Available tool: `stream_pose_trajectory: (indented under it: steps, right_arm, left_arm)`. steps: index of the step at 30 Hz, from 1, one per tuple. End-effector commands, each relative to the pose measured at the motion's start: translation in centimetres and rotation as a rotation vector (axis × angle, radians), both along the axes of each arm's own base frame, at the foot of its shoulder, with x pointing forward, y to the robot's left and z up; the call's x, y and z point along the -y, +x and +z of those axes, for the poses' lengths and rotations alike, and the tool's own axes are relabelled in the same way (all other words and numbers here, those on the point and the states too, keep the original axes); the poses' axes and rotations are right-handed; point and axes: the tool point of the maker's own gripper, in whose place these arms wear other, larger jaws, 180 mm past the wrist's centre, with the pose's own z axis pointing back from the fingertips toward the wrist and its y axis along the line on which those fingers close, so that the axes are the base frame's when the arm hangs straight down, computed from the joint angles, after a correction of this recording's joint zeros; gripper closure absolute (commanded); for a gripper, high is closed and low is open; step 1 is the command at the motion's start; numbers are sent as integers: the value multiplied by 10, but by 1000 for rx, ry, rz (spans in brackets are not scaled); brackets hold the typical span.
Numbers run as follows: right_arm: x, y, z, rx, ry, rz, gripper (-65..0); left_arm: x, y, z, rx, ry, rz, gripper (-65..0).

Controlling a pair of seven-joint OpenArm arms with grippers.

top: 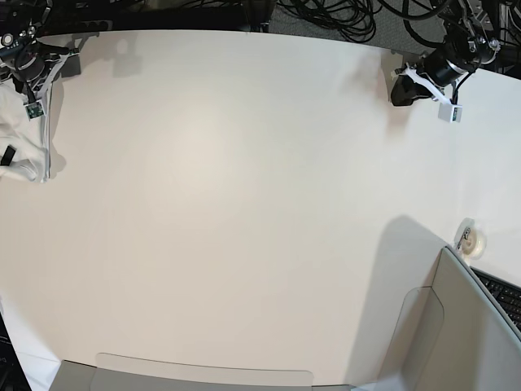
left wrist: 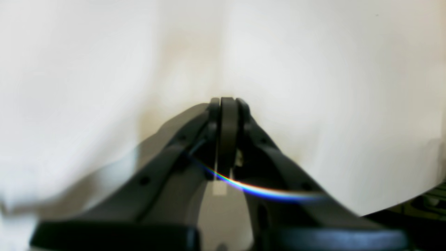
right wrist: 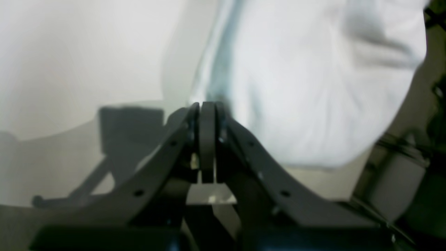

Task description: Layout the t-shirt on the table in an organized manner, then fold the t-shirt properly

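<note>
Left wrist view: the left gripper (left wrist: 228,101) has its jaws pressed together with nothing between them. Below it lies bare white table (left wrist: 348,87); the picture is blurred. A dark strip past the table edge shows at lower right.

Right wrist view: the right gripper (right wrist: 207,104) is likewise closed and empty. The shirt (right wrist: 313,80), white and rumpled, lies just beyond and to the right of the fingertips; whether they touch it cannot be told. A faint blue streak runs along its near fold. Table (right wrist: 69,62) fills the left half.

Base view: the table (top: 244,204) takes up most of the frame. The shirt (top: 20,134) lies folded at the far left edge, partly out of frame, beside the right gripper (top: 34,102). The left gripper (top: 402,90) sits at the upper right, well apart from the shirt. Grey-beige panels (top: 456,326) stand along the near edge and right corner. Black cables (top: 342,12) run along the top edge.
</note>
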Motion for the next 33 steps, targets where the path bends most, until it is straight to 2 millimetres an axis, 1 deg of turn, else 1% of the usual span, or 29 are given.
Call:
stream_pose_trajectory:
  steps: [1,2,3,4,6,8,9,10,11,13,15,16,18,19,22,25,26,28,30,32,33]
  right_arm:
    - [-1,10,15,51,-16,23,0]
    - [-6,17,19,77,-6,33,0]
    - [-14,25,22,110,17,38,0]
    - [-22,29,21,133,50,27,0]
    - [-37,31,15,149,99,16,0]
    - [-59,31,6,134,144,46,0]
    - [-71,27,0,113,165,69,0]
    - [-78,21,-5,90,175,88,0]
    - [-85,14,-11,66,189,104,0]
    - [-93,0,-20,19,204,121,0]
    - [-101,-20,-31,-42,222,133,0]
    - [-106,-30,-35,-70,231,138,0]
    - [-114,-59,-46,-148,253,144,0]
    - [-120,-76,-51,-189,270,140,0]
    - [-123,-120,-58,-295,286,123,0]
    - [-125,-157,-60,-380,313,108,0]
    - [-124,-168,-58,-398,329,92,0]
    - [-113,-190,-53,-434,333,41,0]
    - [-108,-205,-51,-463,334,14,0]
    - [-108,-221,-56,-502,346,-20,0]
    - [-108,-233,-62,-531,359,-49,0]
  left_arm:
    - [-8,1,14,8,81,-36,0]
    - [-11,8,32,60,123,-42,0]
    - [-17,16,57,122,184,-47,0]
    - [-20,20,79,169,245,-56,0]
    - [-27,19,109,200,347,-70,0]
    - [-45,9,111,154,386,-42,0]
    - [-59,1,114,129,409,-11,0]
    - [-70,-5,116,114,421,18,0]
    - [-78,-18,116,86,427,42,0]
    - [-87,-43,114,36,422,68,0]
    - [-93,-73,117,-2,398,94,0]
    - [-94,-83,118,-11,380,107,0]
    - [-90,-114,116,-58,338,148,0]
    - [-89,-126,115,-76,321,163,0]
    - [-83,-152,112,-135,293,188,0]
    - [-79,-170,106,-184,267,209,0]
    - [-79,-176,102,-201,255,221,0]
    - [-81,-185,93,-230,224,249,0]
    - [-84,-196,82,-262,182,288,0]
    - [-82,-213,59,-332,120,323,0]
    - [-78,-223,44,-384,90,325,0]
